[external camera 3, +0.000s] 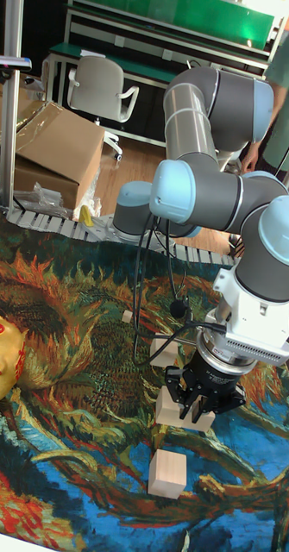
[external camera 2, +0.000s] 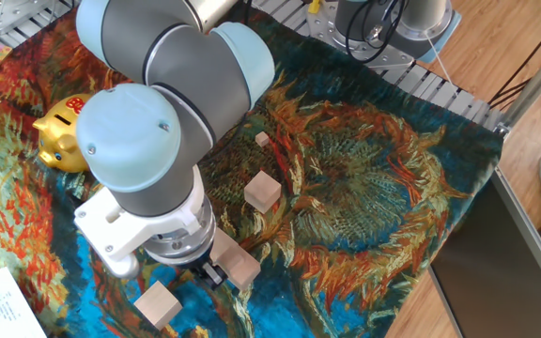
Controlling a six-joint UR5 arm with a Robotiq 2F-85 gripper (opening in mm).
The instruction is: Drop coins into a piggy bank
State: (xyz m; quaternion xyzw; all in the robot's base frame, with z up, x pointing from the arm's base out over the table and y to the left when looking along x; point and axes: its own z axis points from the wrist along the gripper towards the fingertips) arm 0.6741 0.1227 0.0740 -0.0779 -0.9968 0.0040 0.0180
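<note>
Gripper: the gripper (external camera 3: 194, 408) points down at the cloth (external camera 2: 374, 188), its dark fingers low over a wooden block (external camera 3: 180, 409); whether they press that block or only flank it, I cannot tell, nor how wide they stand.
Nearest block: a second pale block (external camera 3: 168, 473) lies just in front of the gripper on the blue part of the cloth, apart from the fingers.
Block under the tool: in the fixed view it shows beside the wrist, only partly hidden by the arm (external camera 2: 148, 141).
Mid block: another block (external camera 2: 262, 192) stands a little past the gripper, with open cloth around it.
Small block: a tiny cube (external camera 2: 262, 139) lies farther off, past the mid block.
Piggy bank: the gold piggy bank (external camera 2: 62, 131) sits well apart from the gripper, near the cloth's far side edge, partly hidden behind the arm's elbow in the fixed view.
Open room: the broad sunflower-patterned stretch on the side away from the bank holds no objects up to the cloth's edge.
Far edge: a metal roller track (external camera 3: 66, 226) borders the cloth.
</note>
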